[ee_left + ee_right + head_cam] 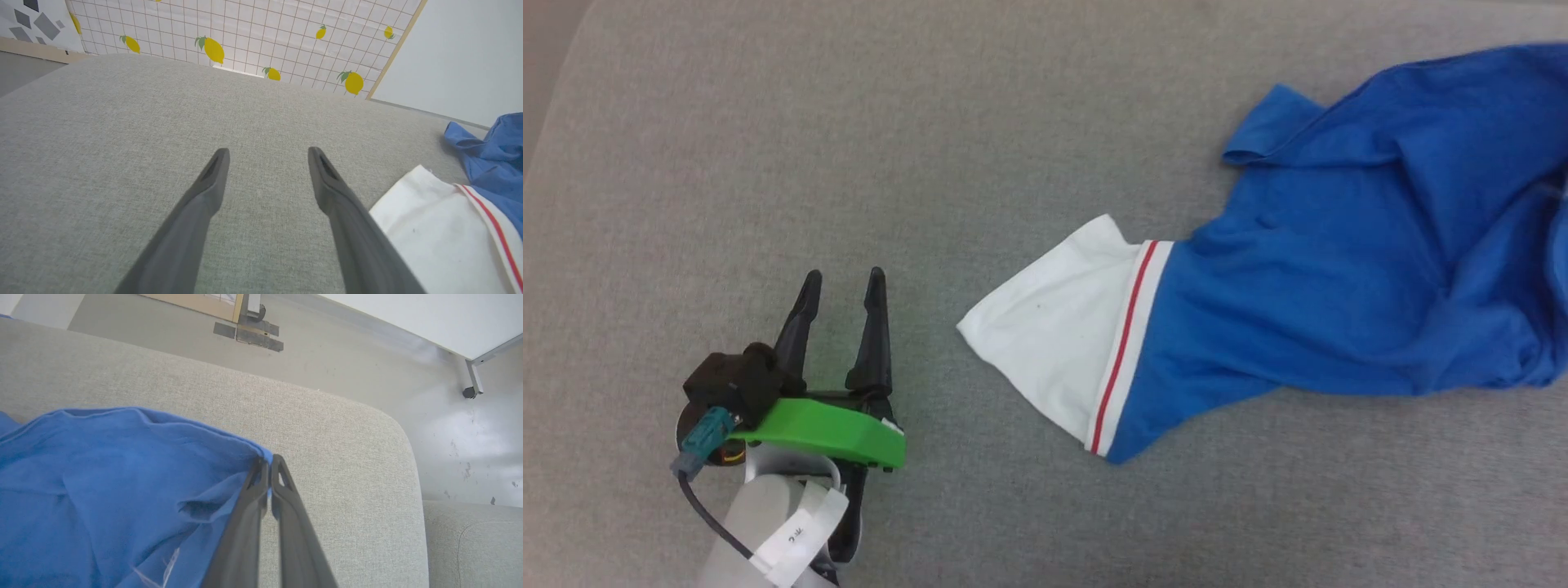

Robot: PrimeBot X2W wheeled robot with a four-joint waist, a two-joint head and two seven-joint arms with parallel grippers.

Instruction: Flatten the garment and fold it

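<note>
Now, R gripper (269,467) clamped tight on bright blue, white-sleeved jersey tee (1339,294); L gripper (843,282) spread wide, empty, above grey fabric cushion (1013,122).

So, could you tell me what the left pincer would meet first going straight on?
Probably only the grey cushion itself: the open left pincer points across bare fabric. The white sleeve of the garment lies off to its right, outside that line, though height is unclear.

Print on the white tag (796,535) is too blurred to read.
</note>
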